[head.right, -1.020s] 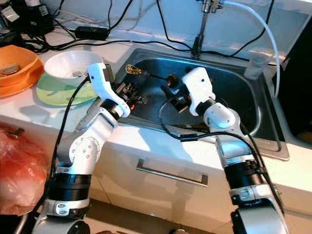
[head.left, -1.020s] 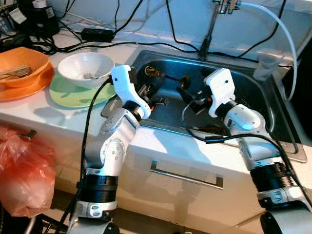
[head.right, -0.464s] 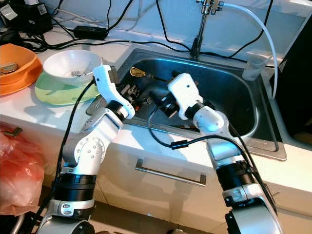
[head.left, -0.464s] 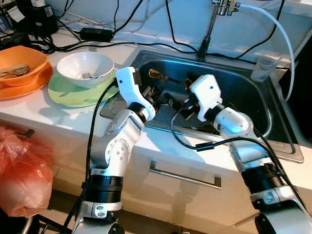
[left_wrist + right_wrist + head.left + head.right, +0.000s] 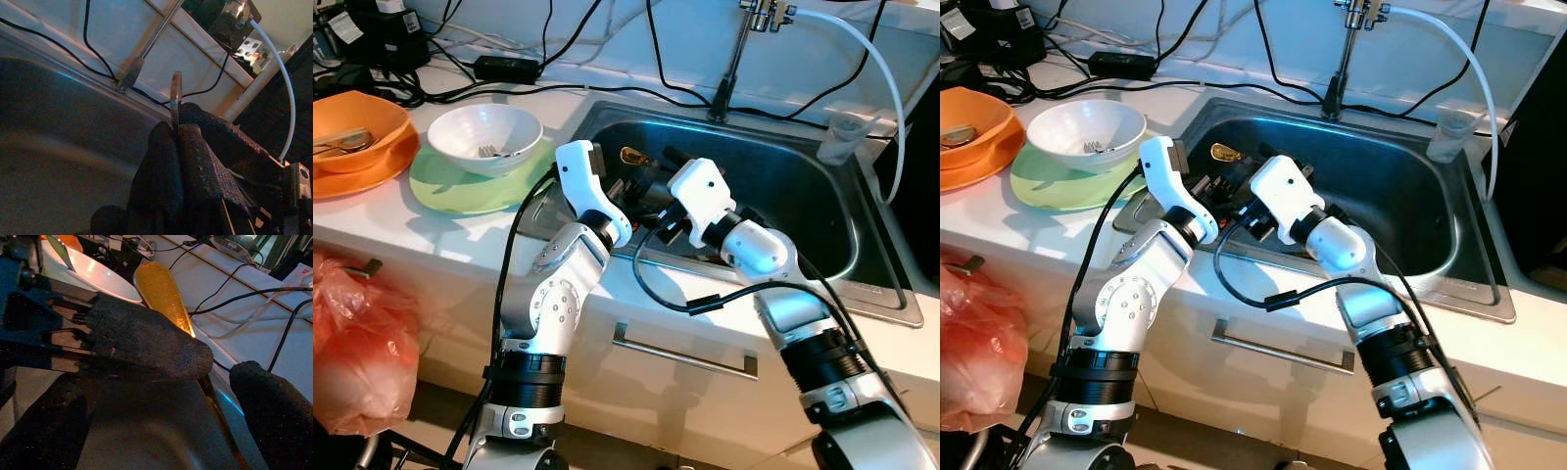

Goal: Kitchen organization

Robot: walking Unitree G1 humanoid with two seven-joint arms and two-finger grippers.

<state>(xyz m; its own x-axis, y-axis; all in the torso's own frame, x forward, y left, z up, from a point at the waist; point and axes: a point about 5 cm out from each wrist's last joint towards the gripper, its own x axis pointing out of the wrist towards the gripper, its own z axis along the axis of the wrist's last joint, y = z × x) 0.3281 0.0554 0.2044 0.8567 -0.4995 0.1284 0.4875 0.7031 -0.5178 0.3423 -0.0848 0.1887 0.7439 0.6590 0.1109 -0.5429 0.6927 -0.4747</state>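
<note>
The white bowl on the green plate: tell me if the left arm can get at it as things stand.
Probably not right away: the left gripper is shut on a golden spoon over the sink. The white bowl sits close beside that arm, with nothing between.

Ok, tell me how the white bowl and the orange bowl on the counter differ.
The white bowl stands on a pale green plate; the orange bowl rests on an orange plate. The white bowl lies nearer the sink, the orange bowl farther to the robot's left, cut off by the picture edge. Both stand upright on the counter with cutlery inside.
</note>
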